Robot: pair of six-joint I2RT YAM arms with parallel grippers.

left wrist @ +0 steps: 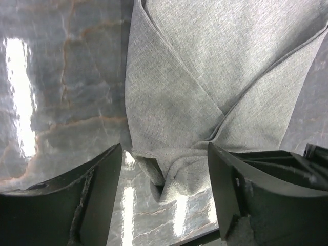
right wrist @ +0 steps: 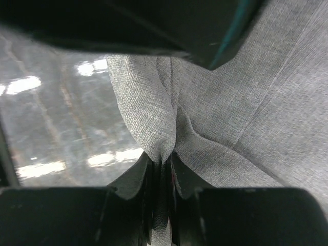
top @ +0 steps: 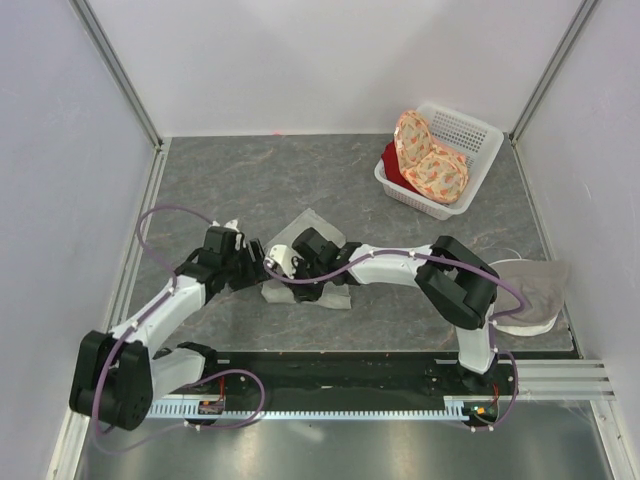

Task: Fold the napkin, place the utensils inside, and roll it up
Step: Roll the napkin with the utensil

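1. The right gripper (right wrist: 161, 171) is seen pressed together, and a raised ridge of the napkin (right wrist: 246, 113) is pinched between its fingers, right at the cloth's near edge.
2. The left gripper (left wrist: 164, 192) is held spread. A bunched corner of the cloth is straddled by its two fingers, but nothing is clamped there.
3. From above, both tools are found meeting nose to nose at mid-table (top: 250, 180), with the napkin caught under and between them, the left arm reaching in from the left and the right arm from the right.
4. Outward from the fingers, the cloth is laid flat and partly folded, and overlapping flaps are seen fanning away from the pinched point.
5. The cloth's longer run is judged to go from near to far, across the line of the two arms.
6. The right arm is judged the one in charge, since only its grip is closed.
7. No fork is seen in any view.
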